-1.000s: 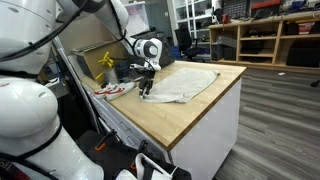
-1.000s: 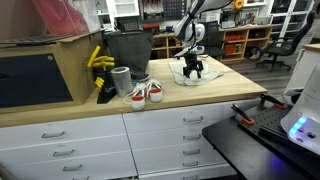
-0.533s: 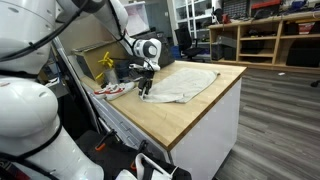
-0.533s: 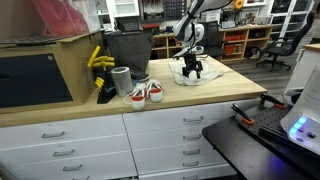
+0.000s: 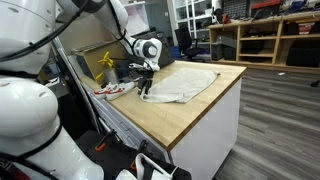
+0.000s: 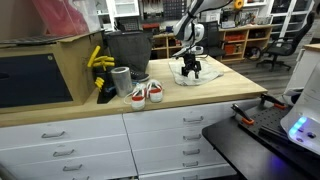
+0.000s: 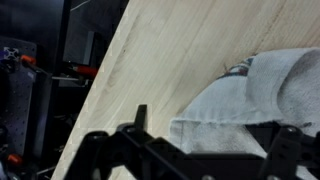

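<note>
A pale grey cloth [image 5: 190, 82] [image 6: 197, 77] lies spread flat on the wooden countertop [image 5: 200, 115] in both exterior views. My gripper [image 5: 147, 90] [image 6: 192, 72] points down over the cloth's corner, close to the surface. In the wrist view the cloth's hemmed corner [image 7: 235, 110] lies between the dark fingers, and my gripper [image 7: 210, 150] stands open with its jaws wide apart on either side of that corner. Nothing is gripped. Whether the fingertips touch the cloth is not visible.
A pair of white and red sneakers [image 6: 146, 93] [image 5: 115, 90] sits by the counter's front edge. Near it stand a grey cup [image 6: 121, 80], a black bin [image 6: 127, 48] and a yellow object [image 6: 98, 60]. A cardboard box [image 6: 40, 70] stands at the counter's end. Drawers [image 6: 150, 140] lie below.
</note>
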### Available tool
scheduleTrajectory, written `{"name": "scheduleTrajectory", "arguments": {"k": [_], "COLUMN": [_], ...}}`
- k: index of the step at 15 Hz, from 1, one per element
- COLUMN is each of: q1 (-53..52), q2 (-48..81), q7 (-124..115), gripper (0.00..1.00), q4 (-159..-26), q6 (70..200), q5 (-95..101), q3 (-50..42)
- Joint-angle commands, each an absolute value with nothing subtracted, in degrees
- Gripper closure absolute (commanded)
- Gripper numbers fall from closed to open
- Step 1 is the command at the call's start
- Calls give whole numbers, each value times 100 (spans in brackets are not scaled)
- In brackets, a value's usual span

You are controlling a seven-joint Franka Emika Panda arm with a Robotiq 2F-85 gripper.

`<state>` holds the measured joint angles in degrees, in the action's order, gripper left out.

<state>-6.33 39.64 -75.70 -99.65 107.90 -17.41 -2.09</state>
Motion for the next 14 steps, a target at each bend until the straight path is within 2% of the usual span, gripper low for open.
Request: {"name": "scheduleTrajectory", "arguments": {"k": [1, 9, 10, 11, 14], "q1": [-611, -554, -545, -534, -516], "q2": [3811, 3823, 3825, 3823, 3820], "q7": [-7773, -7882, -7885, -7887, -7895], "gripper": [0, 0, 25, 26, 49], "q4": [-10078, -10062, -10058, -10061, -10060], "q6": [10909, 10941, 10944, 10953, 10981], "q5": [-1892, -2117, -2141, -2168, -2233], "q3": [-185, -174, -174, -173, -174]}}
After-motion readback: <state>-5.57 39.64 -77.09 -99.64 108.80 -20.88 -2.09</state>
